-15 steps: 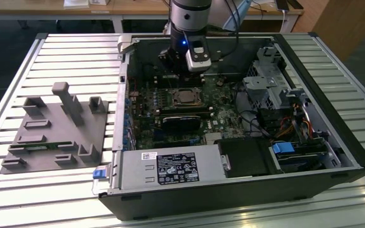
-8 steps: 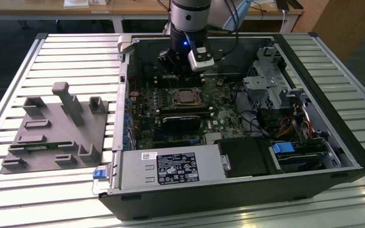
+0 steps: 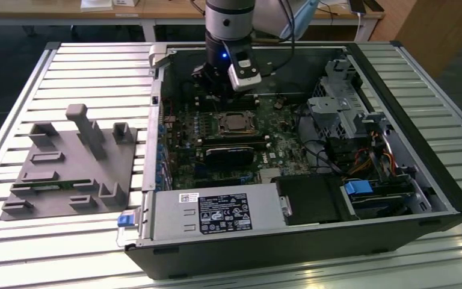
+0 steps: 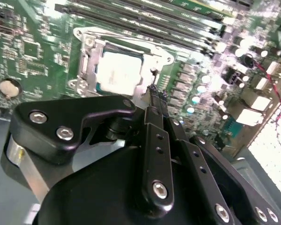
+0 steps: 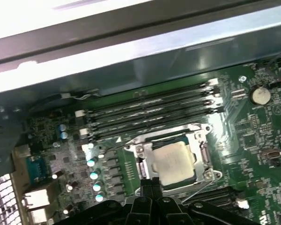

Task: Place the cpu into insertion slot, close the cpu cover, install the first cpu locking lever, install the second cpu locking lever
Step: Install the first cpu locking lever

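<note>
The cpu point(image 4: 116, 72) point(image 5: 173, 161) lies flat in the insertion slot point(image 3: 233, 123) on the green board, its silvery top showing. The cpu cover point(image 4: 90, 48) point(image 5: 145, 151) is down around it as a thin metal frame. My gripper point(image 4: 157, 92) point(image 5: 151, 182) is shut, its thin black fingertips point(image 4: 152, 101) pressed together right at the socket's edge, by one corner of the cover. I see nothing between them. A thin wire lever point(image 5: 207, 157) runs along one side of the socket. In the exterior view the gripper point(image 3: 212, 90) hangs over the board just behind the socket.
Long black memory slots point(image 5: 150, 112) run beside the socket. A black block point(image 3: 231, 158) sits in front of it, and a power supply point(image 3: 215, 214) closer still. Drive cages and cables point(image 3: 335, 105) crowd the exterior view's right. A grey fixture tray point(image 3: 70, 162) lies outside the case.
</note>
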You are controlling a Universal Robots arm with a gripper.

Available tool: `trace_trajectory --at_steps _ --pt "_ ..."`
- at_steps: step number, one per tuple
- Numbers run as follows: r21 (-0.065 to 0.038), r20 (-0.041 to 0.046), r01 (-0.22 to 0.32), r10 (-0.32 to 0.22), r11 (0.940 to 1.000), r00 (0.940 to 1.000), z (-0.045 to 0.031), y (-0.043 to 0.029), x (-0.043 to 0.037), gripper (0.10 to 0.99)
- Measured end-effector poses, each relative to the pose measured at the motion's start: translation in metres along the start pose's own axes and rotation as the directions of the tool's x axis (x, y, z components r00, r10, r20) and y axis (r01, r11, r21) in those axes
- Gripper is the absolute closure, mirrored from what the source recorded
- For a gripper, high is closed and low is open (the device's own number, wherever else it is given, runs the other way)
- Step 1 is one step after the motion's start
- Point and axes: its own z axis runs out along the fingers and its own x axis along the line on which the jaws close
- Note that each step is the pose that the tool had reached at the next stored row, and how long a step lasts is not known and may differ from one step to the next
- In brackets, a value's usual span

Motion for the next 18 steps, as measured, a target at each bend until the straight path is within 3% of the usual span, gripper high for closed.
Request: trace_trajectory --at_steps 3,5,14,18 --pt "-0.004 0.0171 0.000 0.000 1.0000 0.9999 0.0001 -0.0032 0.0127 0.980" --pt "-0.006 0.0218 0.000 0.000 1.0000 0.9998 0.0001 -0.0043 0.0173 0.980" --pt "-0.010 0.0220 0.042 -0.041 0.9991 0.9989 -0.0001 -0.0046 0.0210 0.980" --pt "-0.016 0.0221 0.042 -0.041 0.9990 0.9989 -0.0042 -0.0056 0.0252 0.980"
